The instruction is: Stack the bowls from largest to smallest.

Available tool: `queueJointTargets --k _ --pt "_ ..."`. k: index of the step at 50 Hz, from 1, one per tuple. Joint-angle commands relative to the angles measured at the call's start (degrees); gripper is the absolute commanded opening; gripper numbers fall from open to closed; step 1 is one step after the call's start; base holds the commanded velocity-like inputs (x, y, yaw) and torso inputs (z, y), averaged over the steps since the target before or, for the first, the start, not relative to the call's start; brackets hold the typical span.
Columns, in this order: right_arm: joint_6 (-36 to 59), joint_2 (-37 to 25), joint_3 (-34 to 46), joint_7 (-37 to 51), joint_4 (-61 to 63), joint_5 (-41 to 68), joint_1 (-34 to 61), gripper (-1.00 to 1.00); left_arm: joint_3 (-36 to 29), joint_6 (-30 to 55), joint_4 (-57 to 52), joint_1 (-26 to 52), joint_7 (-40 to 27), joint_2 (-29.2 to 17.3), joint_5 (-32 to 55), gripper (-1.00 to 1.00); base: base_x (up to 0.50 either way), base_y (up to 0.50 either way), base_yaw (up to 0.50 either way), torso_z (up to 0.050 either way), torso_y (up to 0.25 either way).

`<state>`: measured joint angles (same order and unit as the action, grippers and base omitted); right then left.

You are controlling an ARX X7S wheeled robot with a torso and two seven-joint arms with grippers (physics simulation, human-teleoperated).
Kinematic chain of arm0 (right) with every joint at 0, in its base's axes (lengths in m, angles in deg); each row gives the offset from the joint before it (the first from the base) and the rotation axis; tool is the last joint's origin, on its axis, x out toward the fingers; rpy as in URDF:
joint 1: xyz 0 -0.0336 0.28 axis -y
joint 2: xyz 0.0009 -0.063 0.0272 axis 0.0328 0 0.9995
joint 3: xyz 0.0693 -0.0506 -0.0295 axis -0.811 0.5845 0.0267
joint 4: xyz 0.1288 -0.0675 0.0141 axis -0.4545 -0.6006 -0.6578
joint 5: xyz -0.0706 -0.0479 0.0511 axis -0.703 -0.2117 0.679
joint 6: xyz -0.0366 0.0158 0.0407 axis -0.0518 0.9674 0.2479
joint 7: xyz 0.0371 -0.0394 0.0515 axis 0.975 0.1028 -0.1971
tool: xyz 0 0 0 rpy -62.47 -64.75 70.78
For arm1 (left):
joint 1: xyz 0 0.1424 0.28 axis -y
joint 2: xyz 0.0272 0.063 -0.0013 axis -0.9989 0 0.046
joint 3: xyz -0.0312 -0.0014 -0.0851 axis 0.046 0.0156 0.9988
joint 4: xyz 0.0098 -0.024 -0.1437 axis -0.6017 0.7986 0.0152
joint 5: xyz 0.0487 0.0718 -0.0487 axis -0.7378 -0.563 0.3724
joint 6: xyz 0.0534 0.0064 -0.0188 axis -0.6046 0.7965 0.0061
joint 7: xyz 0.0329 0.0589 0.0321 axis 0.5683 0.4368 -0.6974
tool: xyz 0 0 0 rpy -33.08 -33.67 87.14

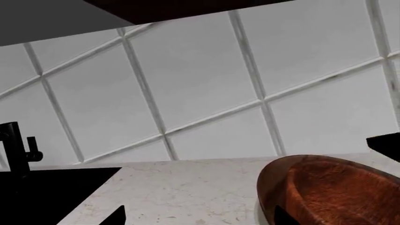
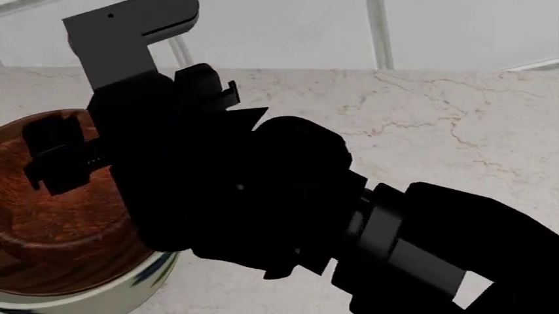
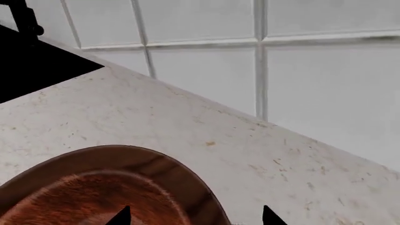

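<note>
Here the right hand [image 2: 61,154], fingers apart, hovers over the reddish-brown bowl [image 2: 61,229] nested in the cream bowl [image 2: 131,284].

place: kitchen, simulated | wall: white tiled backsplash [image 1: 206,89] along the rear edge | surface: pale marble-look countertop [image 2: 419,124] | fixture: black sink [image 1: 44,192] with dark faucet [image 1: 16,147]
</note>
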<state>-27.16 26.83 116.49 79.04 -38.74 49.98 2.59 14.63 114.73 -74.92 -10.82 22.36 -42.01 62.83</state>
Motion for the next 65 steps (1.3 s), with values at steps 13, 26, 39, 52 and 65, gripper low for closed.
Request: queueJointTargets --k 13,26,39,52,65 --pt "-6.08 -24.73 -7.96 13.19 30.05 2.02 -3.89 1.0 -0.29 0.09 -0.65 -1.12 -0.53 -1.14 -0.24 1.0 0.0 0.0 0.0 0.0 0.0" --pt "-11.13 -40.3 -10.84 15.88 43.11 0.07 -10.95 1.0 -2.0 -0.48 -0.74 -0.9 -0.53 -1.33 -0.5 1.0 0.0 0.0 0.0 0.0 0.0" --pt "-21.63 -59.31 -12.41 17.19 53.17 -5.11 -22.87 1.0 -2.87 -0.59 -1.29 -0.69 -1.45 -2.07 0.2 1.0 0.0 0.0 0.0 0.0 0.0" --pt "-31.1 -68.03 -9.77 16.11 56.8 -12.05 -32.9 1.0 -5.72 -0.74 -1.26 0.04 -2.27 -2.69 -0.87 1.0 0.0 0.0 0.0 0.0 0.0" --pt "-44.99 -73.0 -3.59 19.62 59.19 -25.18 -45.82 1.0 -7.77 -0.77 -1.48 1.21 -3.96 -3.45 -0.72 1.0 0.0 0.0 0.0 0.0 0.0"
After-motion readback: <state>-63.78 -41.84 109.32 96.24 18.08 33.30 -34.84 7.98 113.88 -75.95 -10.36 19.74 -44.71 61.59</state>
